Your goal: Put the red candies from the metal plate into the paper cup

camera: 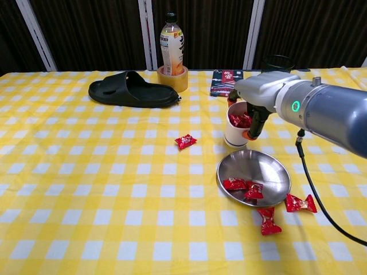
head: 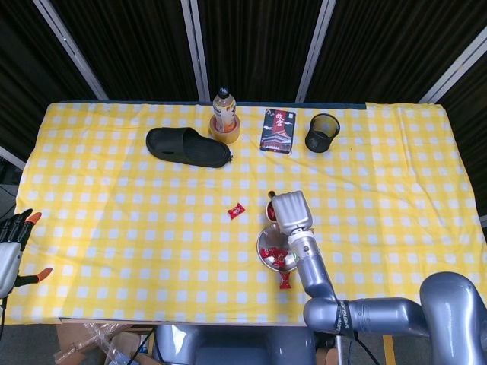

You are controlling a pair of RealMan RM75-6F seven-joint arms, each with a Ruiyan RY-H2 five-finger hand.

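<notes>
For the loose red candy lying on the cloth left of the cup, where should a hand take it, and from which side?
Best pinched from above across its plump middle: the loose candy lies flat on the tablecloth, tilted, with thin twisted ends that give little purchase. Nothing stands close beside it, so a top-down approach looks unobstructed.

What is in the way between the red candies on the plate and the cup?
Nothing visible. The two red candies lie in the metal plate, and the paper cup, held by the right hand, stands just behind it.
</notes>
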